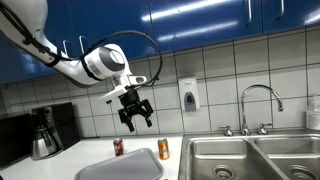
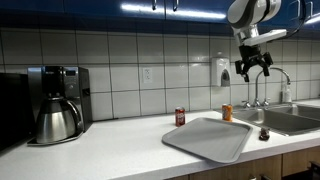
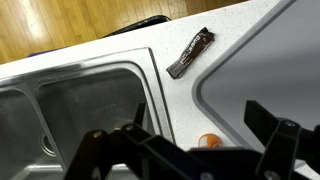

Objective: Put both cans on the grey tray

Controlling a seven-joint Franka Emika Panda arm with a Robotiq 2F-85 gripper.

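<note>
- High above the worktop, your claw hangs in the air with its fingers spread wide and nothing between them; both exterior views show it well clear of everything below.
- Below it in an exterior view lies the grey tray, flat on the worktop, with the steel double sink just beside it.
- You can see the red can standing upright on the worktop just beyond the tray's far edge, not on the tray.
- Your orange can stands upright near the tray's far corner on the sink side, also on the worktop, well apart from the red can.
- From the wrist view, the two dark fingers frame the bottom edge, the sink fills the left, the tray's rounded corner the right, and the orange can's top peeks out between the fingers.
- On the strip of worktop between sink and tray lies a small dark wrapper; it is a chocolate bar's.
- Off at the far end of the worktop stands the coffee pot, well away from the cans.
</note>
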